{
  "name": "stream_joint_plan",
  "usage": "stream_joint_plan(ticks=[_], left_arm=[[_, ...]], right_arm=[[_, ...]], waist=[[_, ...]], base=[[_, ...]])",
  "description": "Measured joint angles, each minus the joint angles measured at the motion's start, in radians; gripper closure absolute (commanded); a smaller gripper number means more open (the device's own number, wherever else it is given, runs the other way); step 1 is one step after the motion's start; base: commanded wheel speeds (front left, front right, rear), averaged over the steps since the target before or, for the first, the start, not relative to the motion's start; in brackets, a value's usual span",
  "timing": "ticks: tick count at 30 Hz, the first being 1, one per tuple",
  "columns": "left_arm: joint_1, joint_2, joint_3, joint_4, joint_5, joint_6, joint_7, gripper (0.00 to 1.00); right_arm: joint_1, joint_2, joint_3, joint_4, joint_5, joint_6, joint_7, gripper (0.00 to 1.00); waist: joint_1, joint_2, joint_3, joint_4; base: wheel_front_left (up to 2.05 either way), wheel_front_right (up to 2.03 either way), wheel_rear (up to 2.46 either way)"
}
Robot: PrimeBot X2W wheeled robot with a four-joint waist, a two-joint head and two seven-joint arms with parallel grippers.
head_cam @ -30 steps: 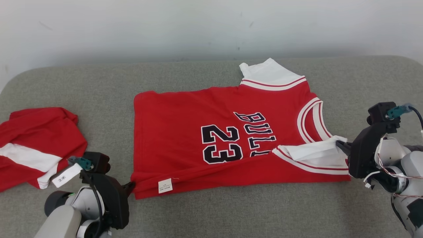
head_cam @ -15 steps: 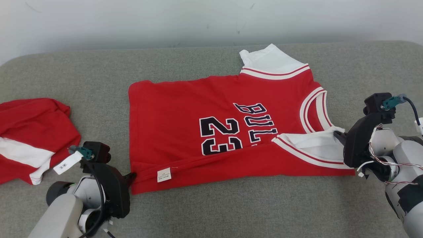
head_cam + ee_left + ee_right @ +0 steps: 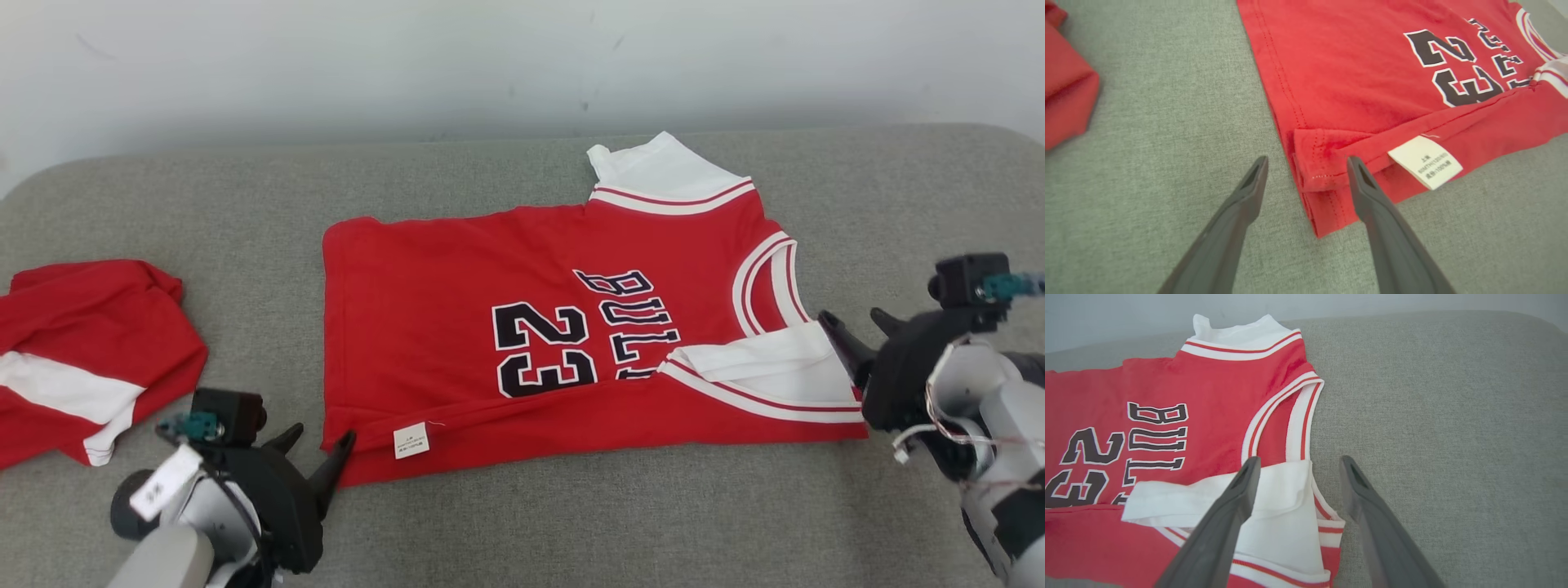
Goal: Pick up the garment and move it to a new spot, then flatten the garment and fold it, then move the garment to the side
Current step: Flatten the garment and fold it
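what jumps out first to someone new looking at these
A red jersey printed with 23 lies mid-way on the grey cushion, its near edge folded over itself. The left gripper and right gripper sit at its two ends, jaws open. A second red-and-white garment lies bunched at the far left.

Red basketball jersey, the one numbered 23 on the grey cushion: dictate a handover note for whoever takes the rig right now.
Left gripper: open, holding nothing, jaws either side of the folded hem corner.
Right gripper: open, holding nothing, at the white shoulder end.
Red basketball jersey: spread on the grey fabric cushion, near long edge folded over onto the front.
Crumpled red and white garment: far left, apart.
Done: placed, flattened, first fold.
Left: remaining folds, then move it aside.
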Motion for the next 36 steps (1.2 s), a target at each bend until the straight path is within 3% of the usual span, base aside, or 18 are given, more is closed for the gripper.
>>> stream_joint_plan(ticks=[8,13,23,30,36], left_arm=[[0.128,0.017,0.013,-0.151,0.084,0.106,-0.200,0.00],[0.201,0.011,0.006,-0.215,0.119,0.141,-0.268,0.00],[0.246,-0.016,0.005,-0.237,0.117,0.166,-0.341,0.00],[0.263,-0.023,0.007,-0.190,0.108,0.166,-0.355,0.00],[0.257,-0.045,0.002,-0.144,0.104,0.156,-0.363,0.00]], right_arm=[[0.176,-0.030,-0.036,-0.099,-0.001,0.004,-0.198,0.00],[0.255,-0.027,-0.041,-0.141,-0.011,0.004,-0.281,0.00],[0.350,-0.027,-0.037,-0.197,-0.069,-0.038,-0.379,0.00],[0.384,-0.044,-0.027,-0.191,-0.095,-0.070,-0.392,0.00],[0.385,-0.045,-0.017,-0.170,-0.108,-0.076,-0.384,0.00]], waist=[[0.0000,0.0000,-0.004,0.015],[0.0000,0.0000,-0.009,0.021],[0.0000,-0.0001,-0.007,0.028],[0.0000,-0.0001,-0.005,0.025],[0.0000,-0.0001,-0.003,0.024]], base=[[0.00,0.00,0.00],[0.00,0.00,0.00],[0.00,0.00,0.00],[0.00,0.00,0.00],[0.00,0.00,0.00]])
